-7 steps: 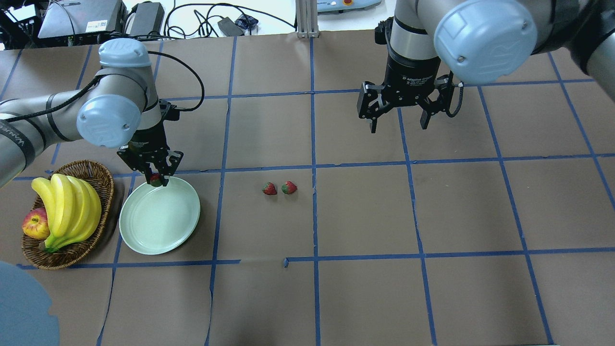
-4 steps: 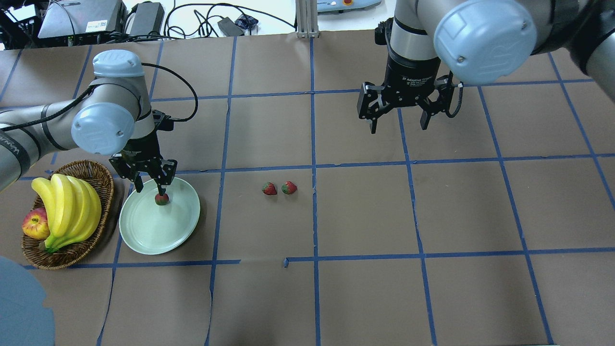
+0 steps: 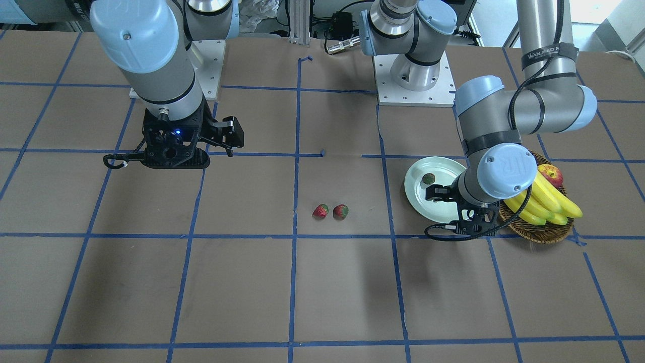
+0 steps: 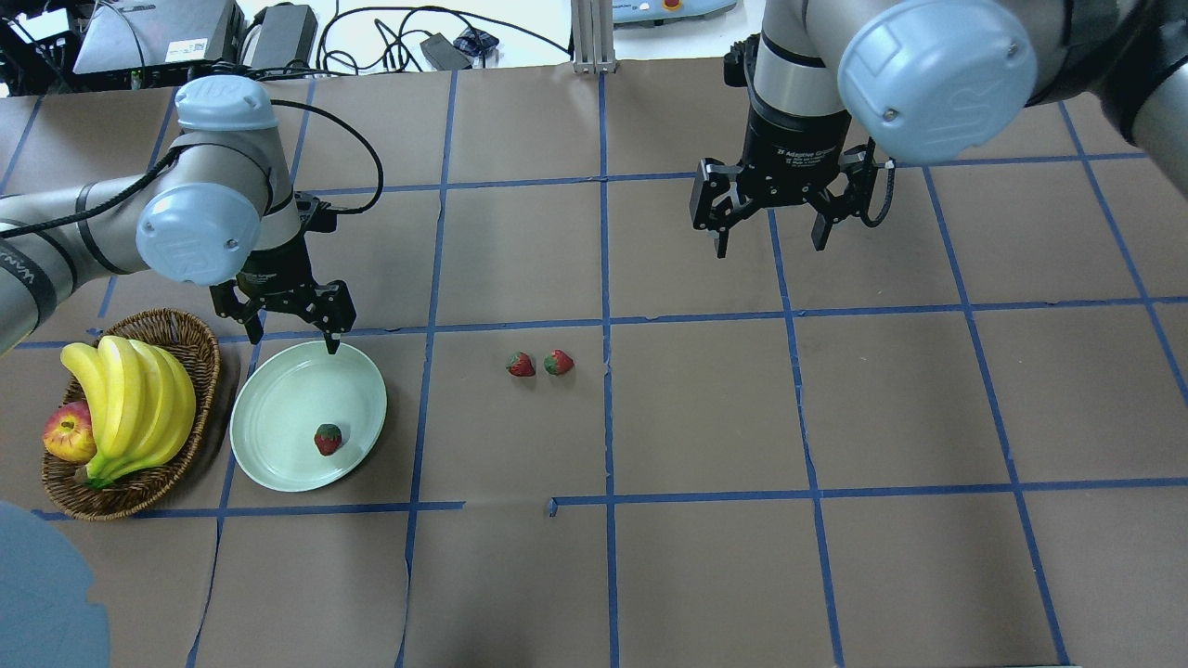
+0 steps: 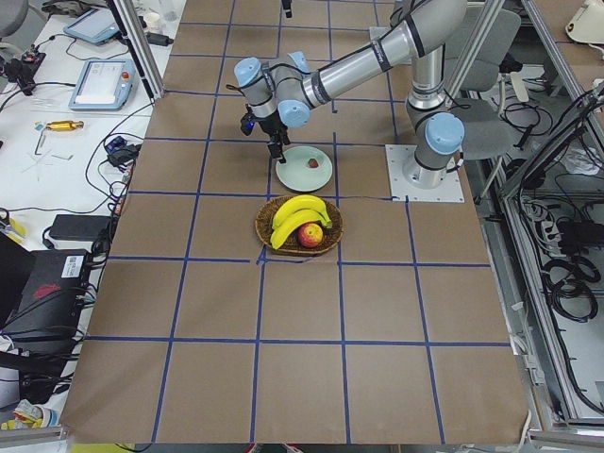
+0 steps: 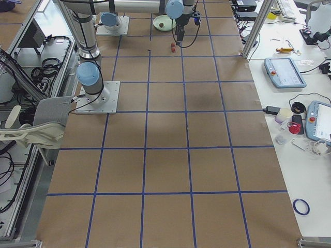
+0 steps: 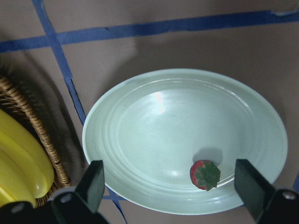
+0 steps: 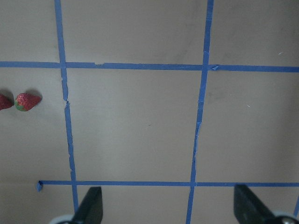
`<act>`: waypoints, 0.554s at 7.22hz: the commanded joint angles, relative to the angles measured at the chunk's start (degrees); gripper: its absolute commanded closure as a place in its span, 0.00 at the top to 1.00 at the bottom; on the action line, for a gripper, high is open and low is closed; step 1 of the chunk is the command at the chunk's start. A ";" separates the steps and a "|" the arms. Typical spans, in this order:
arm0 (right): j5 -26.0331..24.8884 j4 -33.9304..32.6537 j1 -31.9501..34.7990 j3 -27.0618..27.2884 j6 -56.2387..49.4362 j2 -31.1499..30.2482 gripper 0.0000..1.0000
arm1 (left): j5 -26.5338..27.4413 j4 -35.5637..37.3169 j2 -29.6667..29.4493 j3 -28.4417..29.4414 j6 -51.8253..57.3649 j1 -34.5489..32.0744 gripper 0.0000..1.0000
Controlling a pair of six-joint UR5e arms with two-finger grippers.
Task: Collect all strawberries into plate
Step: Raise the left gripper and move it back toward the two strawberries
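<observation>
Overhead exterior: strawberry outside left hand

Plate: plain pale mint green with faint concentric rings; strawberries: red with green caps. Table: brown paper crossed by a grid of blue tape lines. Basket: brown woven wicker; bananas: yellow; apple: red shading to yellow; arm joint caps: pale blue on silver-grey.
</observation>
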 commanded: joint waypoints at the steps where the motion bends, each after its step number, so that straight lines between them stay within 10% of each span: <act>1: -0.02 0.05 0.00 0.07 0.00 0.00 1.00 | -5.24 0.03 -0.31 2.11 -4.90 -2.89 1.00; 4: 0.07 0.05 0.00 0.07 0.00 0.00 1.00 | -8.70 0.03 -0.32 2.11 -8.78 -6.48 1.00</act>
